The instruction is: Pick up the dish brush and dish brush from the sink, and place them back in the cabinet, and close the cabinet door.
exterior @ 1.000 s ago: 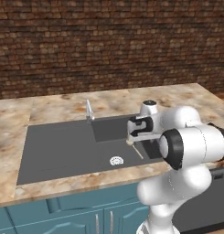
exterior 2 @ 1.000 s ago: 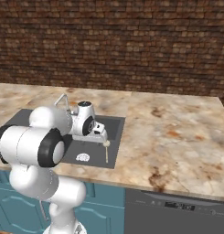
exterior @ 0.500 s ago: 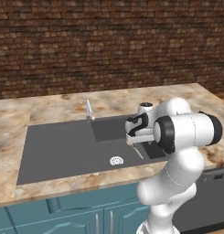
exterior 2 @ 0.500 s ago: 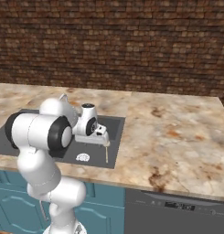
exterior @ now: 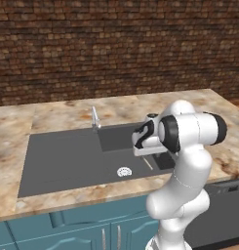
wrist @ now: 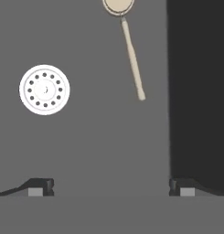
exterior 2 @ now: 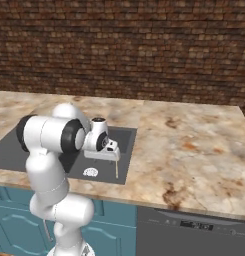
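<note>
On the floor of the sink, near its right wall and beside the drain, a dish brush lay flat. The gripper hung above it, jaws spread wide and empty. The brush looked light and stiff, probably wooden; its thin handle seemed the place to pinch.

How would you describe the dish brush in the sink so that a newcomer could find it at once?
Look into the dark grey sink set in the marbled counter. On its floor, beside the round white drain, lies the dish brush. It is the one pale tan stick with a round head.
</note>
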